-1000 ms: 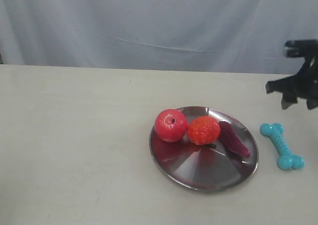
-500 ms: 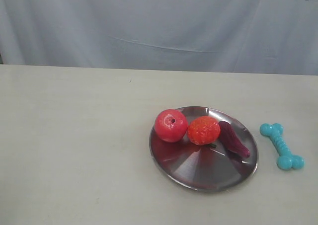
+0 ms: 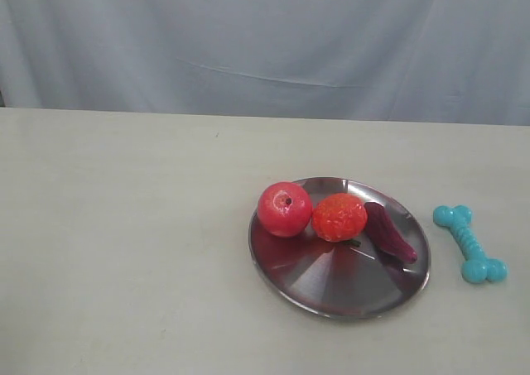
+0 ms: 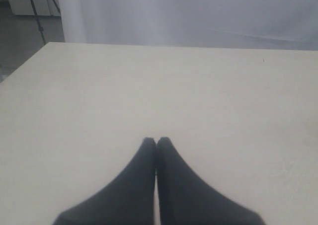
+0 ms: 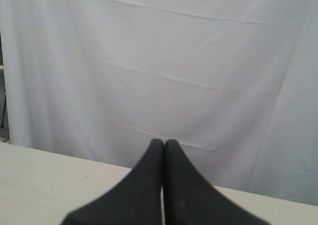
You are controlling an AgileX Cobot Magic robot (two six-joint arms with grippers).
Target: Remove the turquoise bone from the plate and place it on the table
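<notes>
Cream-beige table (image 3: 124, 251) is seen bearing a round steel plate (image 3: 331, 288).
On the plate a red apple (image 3: 284, 209), an orange-red fruit (image 3: 339, 217) and a dark purple piece (image 3: 389, 234) are grouped; the turquoise bone (image 3: 470, 243) is laid on the table just beside the plate's rim, apart from it; the left gripper (image 4: 156, 141) and the right gripper (image 5: 164, 143) are shown with tips pressed together, empty.

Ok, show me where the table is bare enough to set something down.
The table is bare left of the plate and behind it up to the curtain. Tight only between the plate and the turquoise bone.
</notes>
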